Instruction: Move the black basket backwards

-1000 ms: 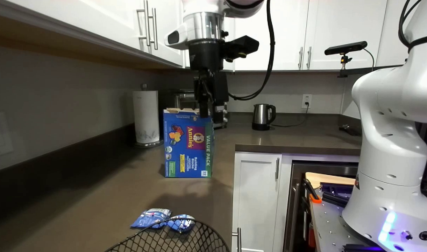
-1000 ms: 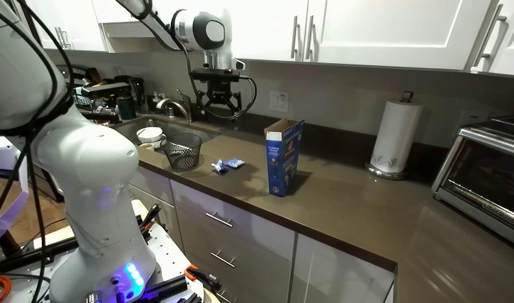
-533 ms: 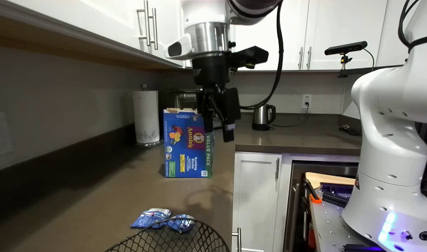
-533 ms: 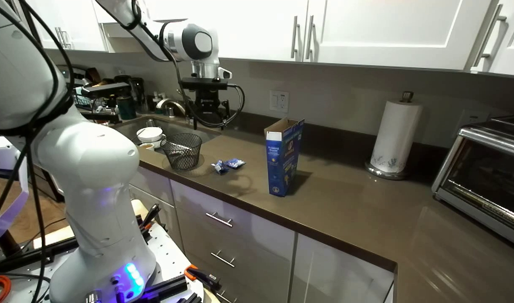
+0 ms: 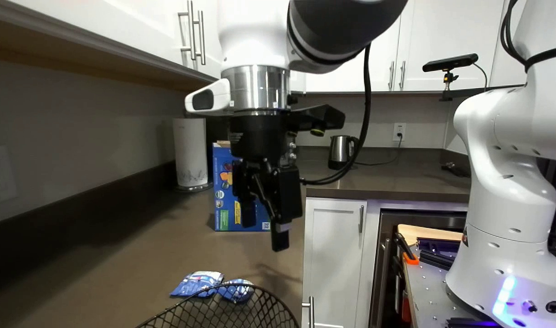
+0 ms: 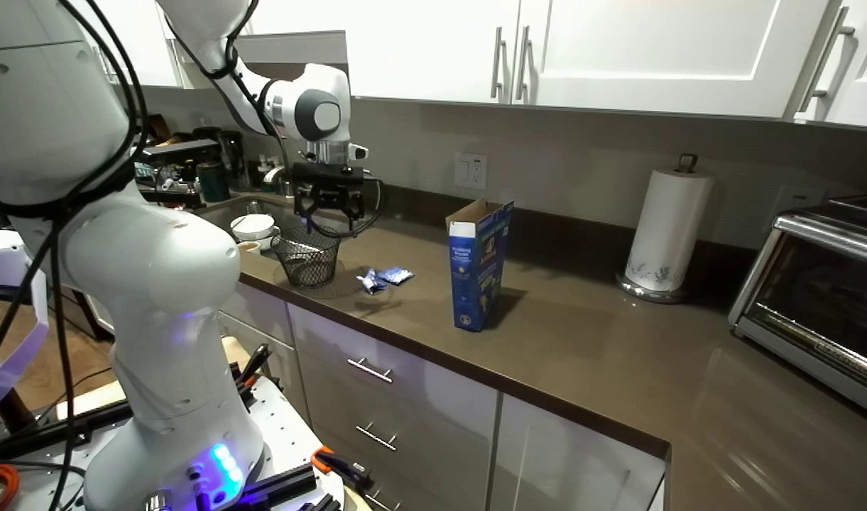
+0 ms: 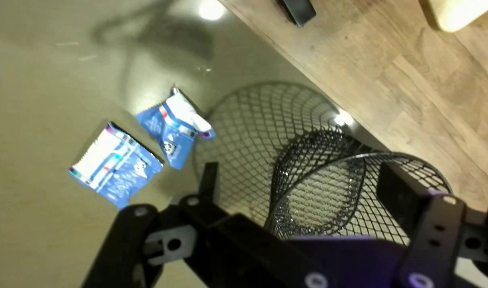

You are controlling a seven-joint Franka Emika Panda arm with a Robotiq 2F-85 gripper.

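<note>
Spread pincer (image 5: 264, 235); black basket (image 6: 309, 268) lower

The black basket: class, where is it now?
In an exterior view, the black basket stands left of the picture's centre, on the counter near its front edge, with two blue packets just to its right.

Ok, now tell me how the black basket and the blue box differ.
The black basket is see-through wire mesh; the blue box has solid, opaque sides. The basket is round, while the box is rectangular. The basket is plain black, but the box carries printed words and pictures. Both stand upright on the countertop with open tops.
</note>
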